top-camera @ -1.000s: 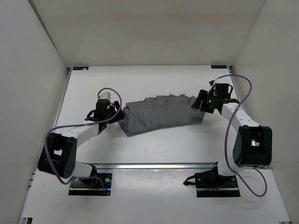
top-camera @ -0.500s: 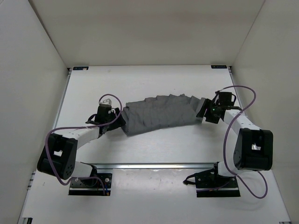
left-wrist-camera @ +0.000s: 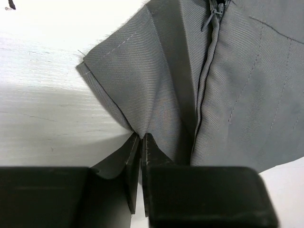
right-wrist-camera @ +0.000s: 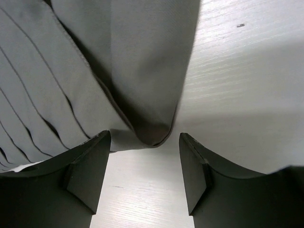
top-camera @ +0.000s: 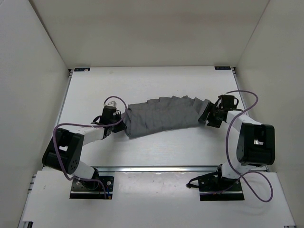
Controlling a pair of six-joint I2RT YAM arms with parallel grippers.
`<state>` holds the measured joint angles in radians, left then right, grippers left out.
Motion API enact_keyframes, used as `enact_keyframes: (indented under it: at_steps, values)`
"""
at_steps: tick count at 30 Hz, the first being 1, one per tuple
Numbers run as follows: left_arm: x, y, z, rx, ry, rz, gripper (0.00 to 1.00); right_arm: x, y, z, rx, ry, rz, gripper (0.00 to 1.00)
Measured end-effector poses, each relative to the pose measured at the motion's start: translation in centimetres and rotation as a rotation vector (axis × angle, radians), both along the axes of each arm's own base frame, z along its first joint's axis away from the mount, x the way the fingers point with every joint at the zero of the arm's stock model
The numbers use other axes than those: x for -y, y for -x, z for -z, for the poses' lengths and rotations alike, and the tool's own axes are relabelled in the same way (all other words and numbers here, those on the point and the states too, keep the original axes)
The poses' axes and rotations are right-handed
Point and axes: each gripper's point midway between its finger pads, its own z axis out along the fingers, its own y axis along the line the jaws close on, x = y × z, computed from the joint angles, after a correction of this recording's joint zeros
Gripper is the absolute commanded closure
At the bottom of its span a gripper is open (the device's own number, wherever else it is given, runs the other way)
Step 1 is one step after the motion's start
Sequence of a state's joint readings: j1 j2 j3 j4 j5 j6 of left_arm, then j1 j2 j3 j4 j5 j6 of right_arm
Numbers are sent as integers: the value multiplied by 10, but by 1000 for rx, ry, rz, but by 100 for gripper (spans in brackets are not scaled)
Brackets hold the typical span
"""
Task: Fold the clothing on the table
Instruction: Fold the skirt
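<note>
At the near edge of the table [top-camera: 142, 83], just past the arms' bases, a silver rail [top-camera: 156, 168] is seen running from side to side. Beyond it, both arms are bent inwards towards the clothing [top-camera: 164, 116], which is laid as a long, pleated grey band across the middle of the tabletop – its left end slightly nearer than its right.

The left gripper [top-camera: 120, 125] is placed at the left end of the garment. In the left wrist view its jaws are shown drawn together to a thin slit, and a corner of the grey fabric [left-wrist-camera: 156, 80] is pinched between them at the left gripper [left-wrist-camera: 141, 138]; a zip [left-wrist-camera: 212, 42] is seen running up the cloth beside that corner.

The right gripper [top-camera: 208, 117] is set at the garment's right end. In the right wrist view its fingers are held wide apart, and a rounded fold of the fabric [right-wrist-camera: 142, 61] lies in the gap of the right gripper [right-wrist-camera: 145, 135] – nothing is clamped there.

At the far corners of the table, two small black brackets [top-camera: 81, 69] are fixed.
</note>
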<state>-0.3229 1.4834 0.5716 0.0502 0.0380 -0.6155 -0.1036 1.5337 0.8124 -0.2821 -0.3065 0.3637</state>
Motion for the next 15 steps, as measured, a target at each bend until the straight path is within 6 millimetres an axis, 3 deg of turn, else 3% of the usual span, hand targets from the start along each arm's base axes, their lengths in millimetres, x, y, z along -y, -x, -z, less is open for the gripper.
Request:
enact_keyframes:
  at_steps: [4, 7, 9, 11, 15]
  values:
    - [0, -1, 0, 1, 9, 0, 81, 1, -4, 9, -14, -38, 13, 46]
    - [0, -1, -1, -1, 12, 0, 78, 0, -9, 10, -1, -67, 18, 58]
    - [-1, -1, -1, -1, 15, -1, 73, -2, -10, 12, -3, -76, 16, 71]
    - [-1, -2, -2, 0, 24, 3, 65, -5, -10, 15, -16, -100, 11, 71]
    - [0, -4, -4, 6, 34, 8, 57, -12, -16, 15, -18, -140, -16, 81]
